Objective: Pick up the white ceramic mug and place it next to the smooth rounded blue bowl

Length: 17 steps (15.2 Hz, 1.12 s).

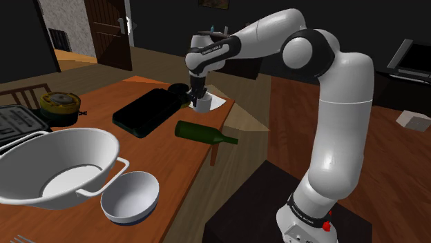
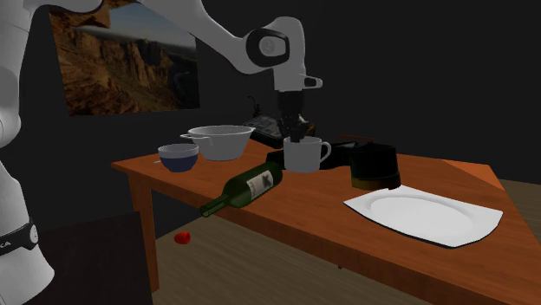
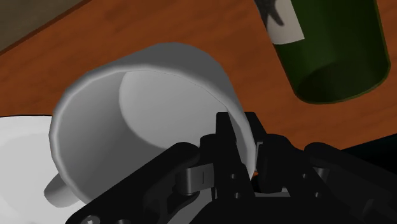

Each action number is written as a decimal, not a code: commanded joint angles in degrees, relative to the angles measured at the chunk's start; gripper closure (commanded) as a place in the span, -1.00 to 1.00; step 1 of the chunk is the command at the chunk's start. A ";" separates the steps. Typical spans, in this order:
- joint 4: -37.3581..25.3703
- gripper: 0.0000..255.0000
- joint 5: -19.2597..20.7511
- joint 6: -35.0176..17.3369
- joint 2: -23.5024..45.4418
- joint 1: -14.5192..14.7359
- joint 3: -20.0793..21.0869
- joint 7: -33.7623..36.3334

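The gripper's (image 3: 240,132) two black fingers are clamped on the wall of the white mug (image 3: 137,121): one finger sits inside the rim and the other presses the outer side. In the second exterior view the gripper (image 2: 297,132) comes straight down into the mug (image 2: 302,158), whose handle points to that view's right. Whether the mug's base rests on the wooden table (image 2: 321,217) or hangs just above it cannot be told.

In the wrist view a white plate (image 3: 19,143) lies just beside the mug, and the base of a dark green wine bottle (image 3: 327,51) is near it. In the shoulder view the mug (image 1: 203,105) is at the far end of the table (image 1: 173,162), at the edge of the plate (image 1: 218,102). The bottle (image 1: 204,132) lies on its side between the mug and the bowls, with a dark tray (image 1: 146,112) just to that view's left. The blue bowl (image 1: 130,198) stands well apart from the mug at the near end, beside a large white two-handled bowl (image 1: 55,166).

In the second exterior view a black container (image 2: 374,166) stands near the mug, between it and the plate (image 2: 425,215).
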State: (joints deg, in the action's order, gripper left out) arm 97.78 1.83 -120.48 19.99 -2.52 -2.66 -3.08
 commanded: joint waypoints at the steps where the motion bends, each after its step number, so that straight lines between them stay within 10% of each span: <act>1: -0.94 1.00 0.00 1.39 -0.42 0.02 0.00 -0.02; 10: -5.09 1.00 -0.01 7.20 -2.09 0.04 -0.01 -0.21; 17: 9.98 1.00 1.26 3.41 -13.07 4.35 2.38 7.02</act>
State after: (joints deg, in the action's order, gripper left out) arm 104.47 2.87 -116.10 9.17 1.04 -0.79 2.45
